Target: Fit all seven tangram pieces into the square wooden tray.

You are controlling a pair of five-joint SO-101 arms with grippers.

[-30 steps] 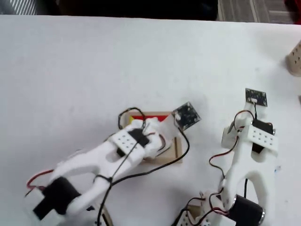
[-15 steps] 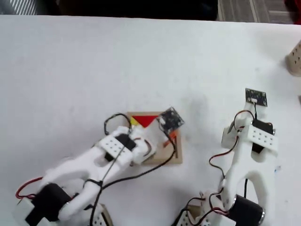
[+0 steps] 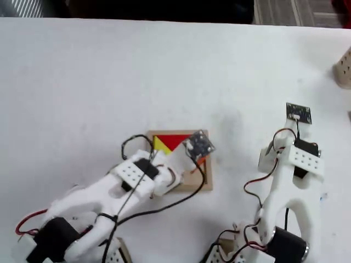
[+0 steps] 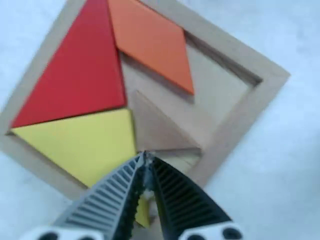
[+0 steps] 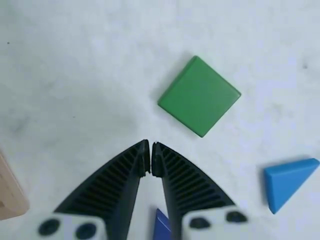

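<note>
Above the square wooden tray, the left gripper hangs with its jaws pressed together and, as far as we can see, nothing pinched between them. Its tips sit over the edge of the yellow triangle, where that piece meets a pale triangular shape. We cannot tell whether this shape is a wood-coloured piece or bare tray floor. The yellow triangle lies toward the tray's left. The red triangle runs along the far side, and the orange parallelogram rests against it toward the right. The rest of the recess looks unfilled.

To the right of the tray, the right gripper is also closed on nothing, low over the white table. A dark blue piece lies partly under it. A green square sits just ahead of its tips, and a blue triangle lies off to one side, apart from both.

We judge the main danger to be at the tray. If the closed left tips drop or sweep sideways, they could catch the yellow triangle's edge and tilt it or push it against its neighbours. That would narrow the gap the loose pieces must fill, and a late piece could then jam or ride up on the rim.

On the right, the jaws must part before any grasp. Lowered shut, they would only shove the thin, flat pieces across the smooth table, and the half-hidden dark blue one could be dragged along unnoticed.
</note>
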